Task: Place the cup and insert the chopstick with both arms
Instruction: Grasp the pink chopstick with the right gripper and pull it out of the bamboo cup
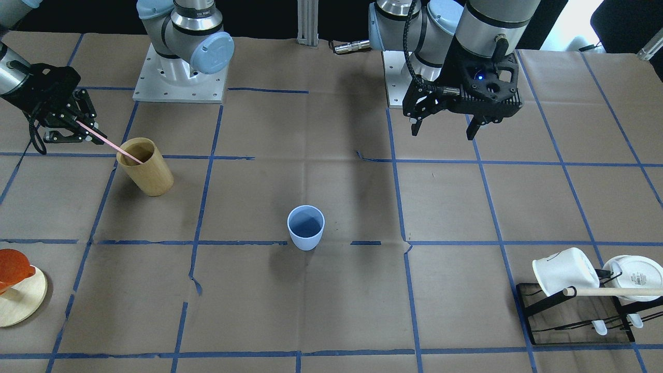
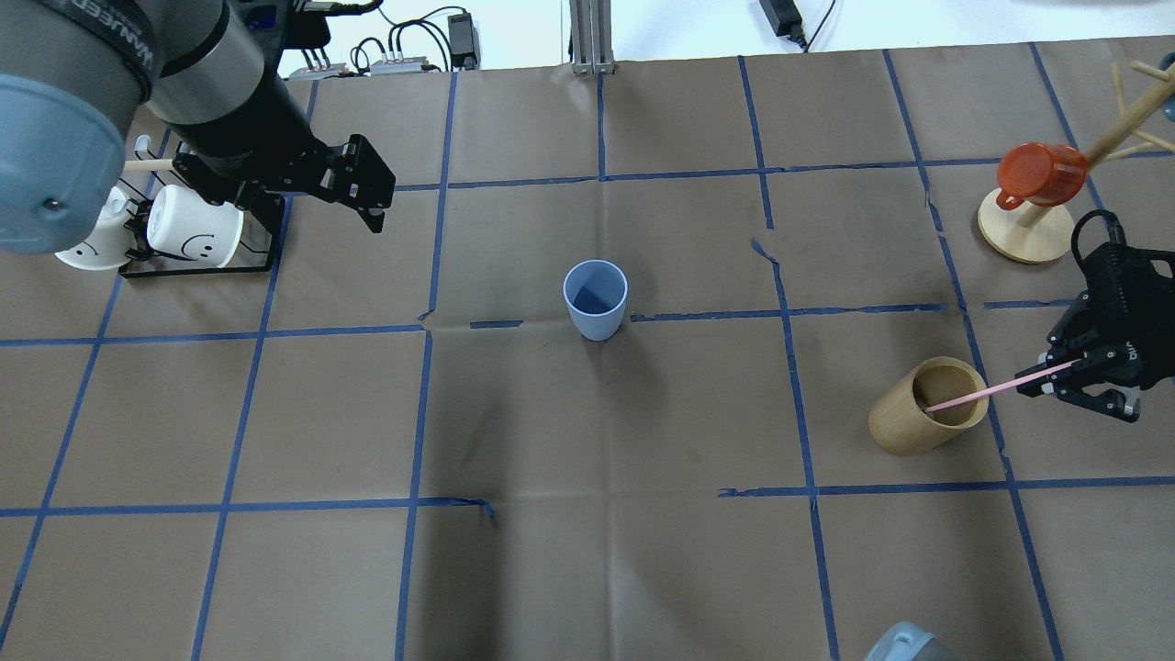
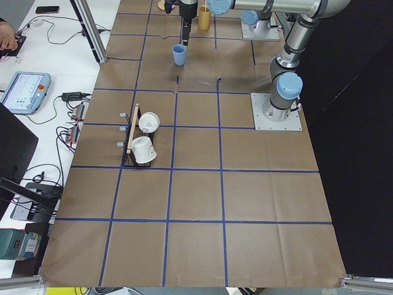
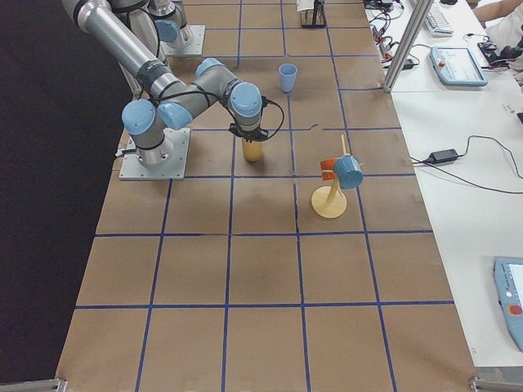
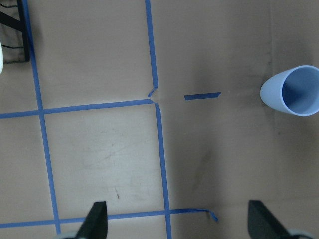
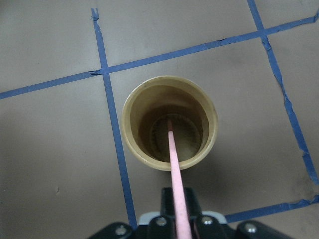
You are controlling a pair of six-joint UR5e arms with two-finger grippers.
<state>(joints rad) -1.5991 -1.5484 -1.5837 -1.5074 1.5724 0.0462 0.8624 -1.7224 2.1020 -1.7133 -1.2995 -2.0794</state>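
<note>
Within the clenched right end effector [image 2: 1048,376], chopstick [image 2: 982,391], tip down inside wooden cup [image 2: 904,427].

Light-blue cup [image 2: 595,317] on brown paper [image 2: 597,551] gridded with blue tape [image 2: 496,324]; at four o'clock overhead, pink chopstick [image 2: 991,389] in tan wooden cup [image 2: 902,425].

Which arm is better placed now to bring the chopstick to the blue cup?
Right. The right gripper is shut on the chopstick, whose lower end sits in the wooden cup. The left gripper hangs open and empty, far from the chopstick. The blue cup stands upright.
</note>
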